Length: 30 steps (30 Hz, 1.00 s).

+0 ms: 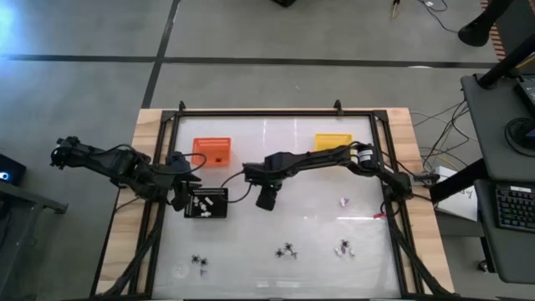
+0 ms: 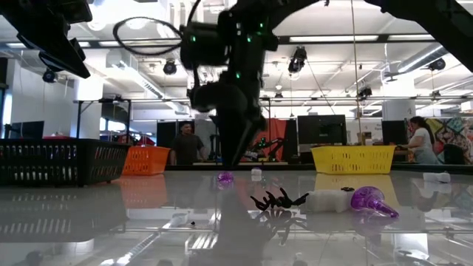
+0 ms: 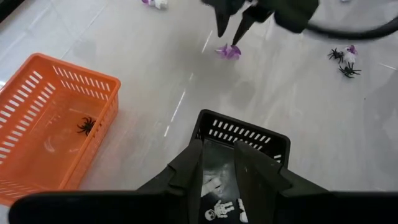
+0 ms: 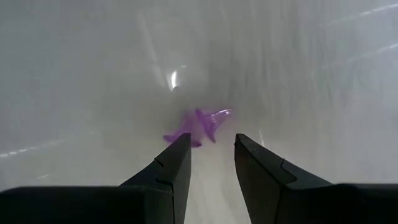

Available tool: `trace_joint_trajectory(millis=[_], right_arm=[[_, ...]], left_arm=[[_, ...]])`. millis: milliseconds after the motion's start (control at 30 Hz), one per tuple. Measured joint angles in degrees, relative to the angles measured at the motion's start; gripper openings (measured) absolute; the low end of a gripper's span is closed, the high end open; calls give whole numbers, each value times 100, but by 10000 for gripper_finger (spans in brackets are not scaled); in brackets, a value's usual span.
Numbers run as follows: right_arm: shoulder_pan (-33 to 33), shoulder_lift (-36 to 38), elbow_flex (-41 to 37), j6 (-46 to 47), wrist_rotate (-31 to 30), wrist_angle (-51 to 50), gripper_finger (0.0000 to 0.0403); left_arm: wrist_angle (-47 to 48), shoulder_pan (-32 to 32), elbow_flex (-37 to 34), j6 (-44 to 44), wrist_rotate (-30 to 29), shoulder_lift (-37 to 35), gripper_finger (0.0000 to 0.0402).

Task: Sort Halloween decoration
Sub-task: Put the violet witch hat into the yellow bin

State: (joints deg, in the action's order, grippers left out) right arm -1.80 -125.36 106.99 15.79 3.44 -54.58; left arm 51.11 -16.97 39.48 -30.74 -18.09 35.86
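One translucent purple cone-shaped trinket [image 4: 198, 127] on glossy table [image 4: 93, 74] | right end effector [image 4: 212, 160] spread above | left end effector [image 3: 219, 171] spread over black mesh tray [image 3: 244, 132]

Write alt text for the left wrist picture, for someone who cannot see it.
The left tool hangs above a black basket holding small white skeleton figures. Beside it stands an orange basket with one black spider. Farther off, the right tool points down at a purple trinket.

The left arm's fingers [image 3: 214, 180] hide part of the black tray [image 3: 273, 140].

The left hand [image 3: 217, 177] hovers over a black tray [image 3: 272, 140] holding white skeleton trinkets [image 3: 217, 213].
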Motion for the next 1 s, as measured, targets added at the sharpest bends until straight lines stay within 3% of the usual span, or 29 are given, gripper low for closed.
trace_joint_trajectory(millis=[400,500,700,1000], right_arm=[[-10,13,-609,20,-32,806,108],[-36,22,-639,24,-17,843,92],[-135,22,-624,24,49,845,19],[-269,114,-633,454,252,768,9]], left_arm=[[-4,-1,0,-26,33,0,75],[-3,0,0,-24,31,0,75],[-3,-1,0,-5,31,0,75],[-2,-2,0,0,29,0,75]])
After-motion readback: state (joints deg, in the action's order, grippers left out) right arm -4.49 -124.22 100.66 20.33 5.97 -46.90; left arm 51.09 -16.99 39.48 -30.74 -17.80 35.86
